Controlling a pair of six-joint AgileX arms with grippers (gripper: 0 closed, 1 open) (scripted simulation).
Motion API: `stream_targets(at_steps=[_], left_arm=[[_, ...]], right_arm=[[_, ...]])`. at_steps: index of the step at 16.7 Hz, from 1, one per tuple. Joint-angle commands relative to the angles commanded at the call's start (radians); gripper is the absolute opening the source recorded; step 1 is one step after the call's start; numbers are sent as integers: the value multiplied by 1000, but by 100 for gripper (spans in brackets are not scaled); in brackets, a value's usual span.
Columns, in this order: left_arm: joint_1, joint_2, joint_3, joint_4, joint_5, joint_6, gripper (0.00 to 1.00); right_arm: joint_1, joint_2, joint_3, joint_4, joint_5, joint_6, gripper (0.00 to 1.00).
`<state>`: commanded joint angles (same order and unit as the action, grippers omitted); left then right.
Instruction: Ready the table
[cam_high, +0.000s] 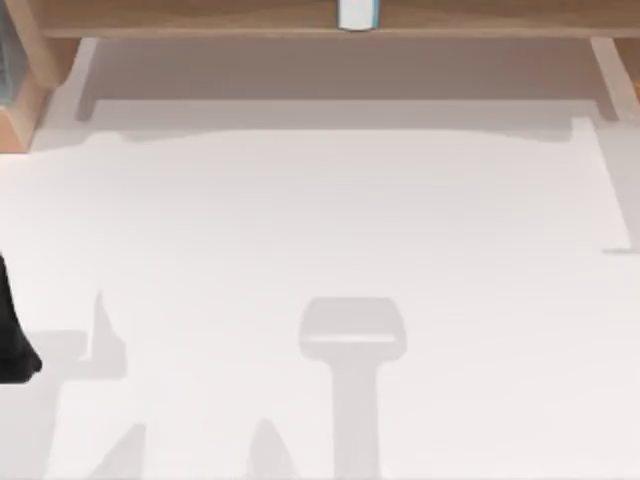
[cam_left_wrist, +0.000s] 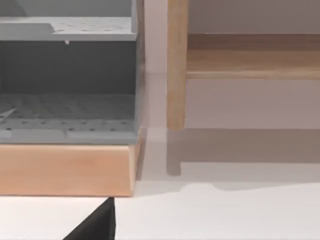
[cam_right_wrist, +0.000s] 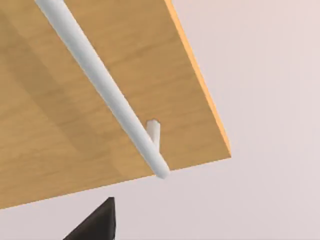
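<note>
The table (cam_high: 320, 220) is a broad, plain white top spread across the top view, bare apart from soft grey shadows near its front edge. My left arm (cam_high: 14, 335) is a dark shape at the table's left edge. A black part of my left gripper (cam_left_wrist: 95, 226) pokes into the left wrist view above the white top, short of a wooden-based grey rack (cam_left_wrist: 67, 107). A black part of my right gripper (cam_right_wrist: 95, 222) appears in the right wrist view below a wooden board (cam_right_wrist: 75, 110) that carries a white rail (cam_right_wrist: 107, 92).
A light brown wooden shelf frame (cam_high: 200, 18) runs along the back, its side posts (cam_high: 612, 80) standing on the table at both ends. A white and blue item (cam_high: 357, 14) stands on the shelf at the middle. The grey rack's wooden base (cam_high: 20, 110) sits at the back left corner.
</note>
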<state>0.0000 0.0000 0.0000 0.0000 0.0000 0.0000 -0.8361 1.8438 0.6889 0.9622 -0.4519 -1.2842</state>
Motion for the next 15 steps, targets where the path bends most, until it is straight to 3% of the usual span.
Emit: stream_targets(at_steps=[7,15], left_arm=[[0,0,0,0,0,0,100],[0,0,0,0,0,0,100]], right_arm=[[50,145,-204,546,-210,-218,100],[89,192,-254,652,-263,-267,100]])
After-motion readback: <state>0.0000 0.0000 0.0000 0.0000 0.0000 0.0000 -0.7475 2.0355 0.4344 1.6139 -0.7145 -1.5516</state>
